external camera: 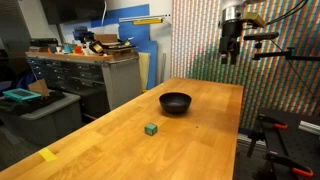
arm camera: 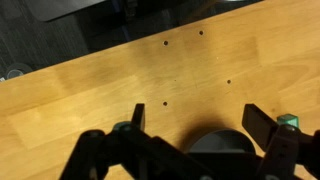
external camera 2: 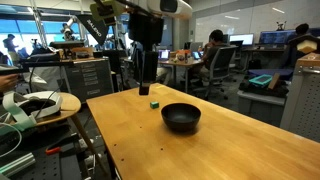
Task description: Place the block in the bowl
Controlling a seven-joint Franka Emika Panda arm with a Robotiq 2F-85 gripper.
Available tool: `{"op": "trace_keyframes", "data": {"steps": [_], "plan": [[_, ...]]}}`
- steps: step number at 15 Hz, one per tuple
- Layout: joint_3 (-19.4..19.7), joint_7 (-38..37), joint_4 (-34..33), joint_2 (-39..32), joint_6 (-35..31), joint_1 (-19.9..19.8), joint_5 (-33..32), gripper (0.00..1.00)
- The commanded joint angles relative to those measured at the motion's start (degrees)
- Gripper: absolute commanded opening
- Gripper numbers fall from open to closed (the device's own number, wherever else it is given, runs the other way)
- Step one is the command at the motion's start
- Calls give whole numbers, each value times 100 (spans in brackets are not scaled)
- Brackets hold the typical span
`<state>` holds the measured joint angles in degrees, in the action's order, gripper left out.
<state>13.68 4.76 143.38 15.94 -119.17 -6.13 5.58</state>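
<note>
The block is a small green cube (external camera: 151,128) lying on the wooden table (external camera: 205,140), nearer the front than the bowl (external camera: 175,102), a round black bowl near the table's middle. Both also show in an exterior view: the block (external camera 2: 154,102) behind the bowl (external camera 2: 181,117). My gripper (external camera: 229,55) hangs high above the far end of the table, open and empty, well apart from both. In the wrist view the open fingers (arm camera: 195,118) frame the bowl's rim (arm camera: 215,138), and the block (arm camera: 289,121) peeks out at the right edge.
A flat yellow tape piece (external camera: 47,154) lies near the table's front corner. A cabinet with clutter (external camera: 85,65) stands beside the table. A patterned wall (external camera: 200,40) is behind it. People sit at desks (external camera 2: 215,60) in the background.
</note>
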Motion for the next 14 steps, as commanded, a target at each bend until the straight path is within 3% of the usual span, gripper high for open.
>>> {"op": "trace_keyframes", "data": {"steps": [1,9,14], "plan": [[-111,29,-20,-8,9,-115,34,100],[-110,29,-55,-7,9,-115,34,100],[-256,-108,-98,-212,-552,-40,75,100]]}}
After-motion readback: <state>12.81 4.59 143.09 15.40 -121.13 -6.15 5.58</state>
